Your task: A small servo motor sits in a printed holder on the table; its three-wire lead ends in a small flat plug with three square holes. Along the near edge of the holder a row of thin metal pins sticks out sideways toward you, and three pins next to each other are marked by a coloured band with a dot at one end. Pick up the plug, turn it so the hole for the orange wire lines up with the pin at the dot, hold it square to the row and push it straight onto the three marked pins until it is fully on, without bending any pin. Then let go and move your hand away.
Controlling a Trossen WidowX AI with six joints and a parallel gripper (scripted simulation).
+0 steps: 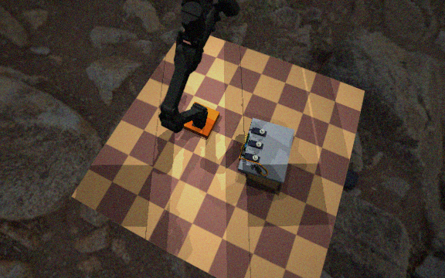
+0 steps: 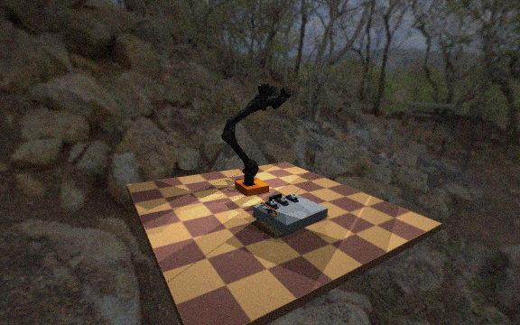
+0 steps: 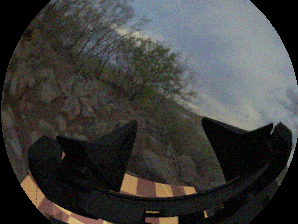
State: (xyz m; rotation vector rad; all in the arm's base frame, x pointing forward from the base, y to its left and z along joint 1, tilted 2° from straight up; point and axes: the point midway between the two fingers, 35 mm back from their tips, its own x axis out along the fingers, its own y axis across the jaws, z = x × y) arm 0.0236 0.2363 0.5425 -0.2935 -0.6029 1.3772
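Note:
The grey holder [image 1: 276,150] [image 2: 306,210] lies on the checkered table, with several small dark parts on top, three of them with round white tops. An orange wire [image 1: 263,166] [image 2: 274,213] loops over the holder's corner beside small dark pieces; I cannot tell which of these is the plug. Small coloured bits [image 1: 245,144] show along the holder's edge facing the arm's base; single pins, the band and its dot are too small to tell. My gripper [image 3: 170,122] [image 2: 288,93] is open and empty, high above the table and well away from the holder.
The arm stands on an orange base block [image 1: 213,117] [image 2: 254,190], a short way from the holder on the checkered table [image 1: 211,245] [image 2: 199,289]. The table's edges show in the top and exterior views, with rocks around it.

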